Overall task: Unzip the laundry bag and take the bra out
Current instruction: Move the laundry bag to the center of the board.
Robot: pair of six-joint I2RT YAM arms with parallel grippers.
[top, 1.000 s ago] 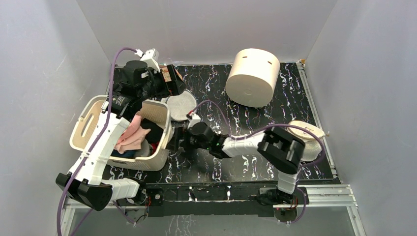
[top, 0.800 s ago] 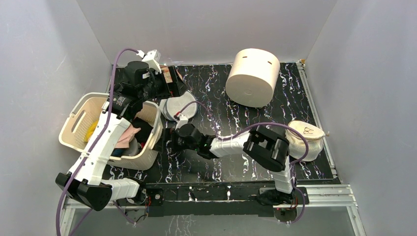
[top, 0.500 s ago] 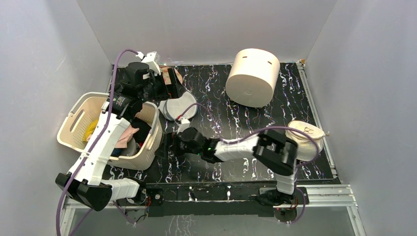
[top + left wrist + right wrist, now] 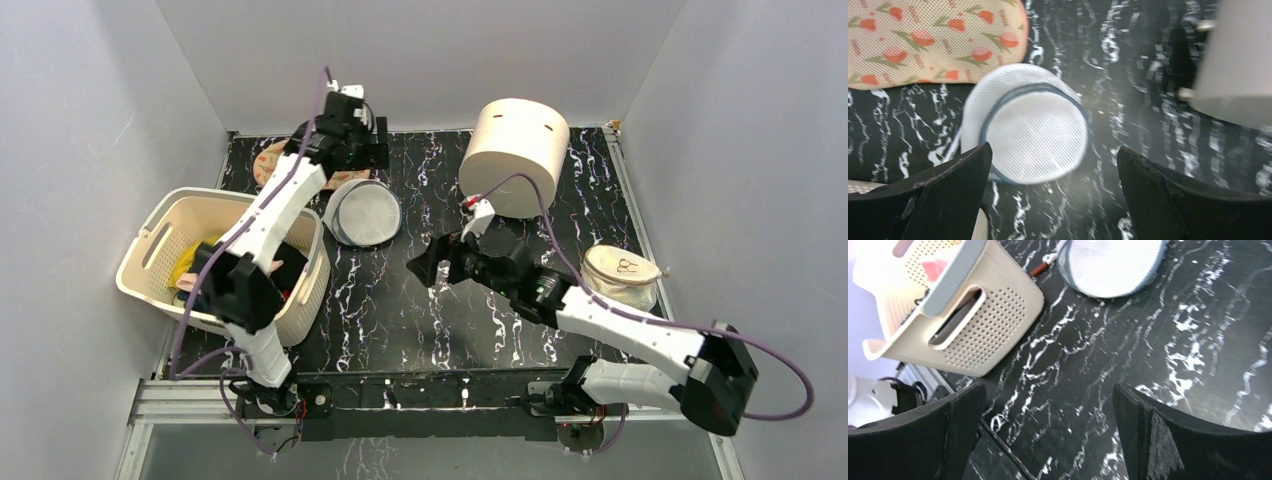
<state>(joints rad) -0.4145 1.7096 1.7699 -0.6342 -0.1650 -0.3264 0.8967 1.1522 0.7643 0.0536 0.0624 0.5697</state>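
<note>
The laundry bag [image 4: 268, 160] lies at the back left of the table, beige-pink with red-orange flowers, mostly hidden behind my left arm. The left wrist view shows its flowered top and pink rim [image 4: 933, 40], with no opening showing. My left gripper [image 4: 368, 150] is open and empty, held above the table just right of the bag; in its wrist view [image 4: 1053, 150] it hangs over the round grey-white mesh bag [image 4: 1028, 125]. My right gripper [image 4: 428, 268] is open and empty above mid-table [image 4: 1048, 390]. The bra is not visible.
A cream perforated basket [image 4: 165, 262] with clothes stands at the left and shows in the right wrist view [image 4: 998, 310]. The round mesh bag [image 4: 365, 212] lies beside it. A cream cylinder [image 4: 513, 155] stands at the back. A round cream mesh pouch [image 4: 620, 278] sits at the right.
The basket slid left. My right gripper pulled back from the basket to mid-table. My left gripper came lower at the back, right of the flowered bag.
</note>
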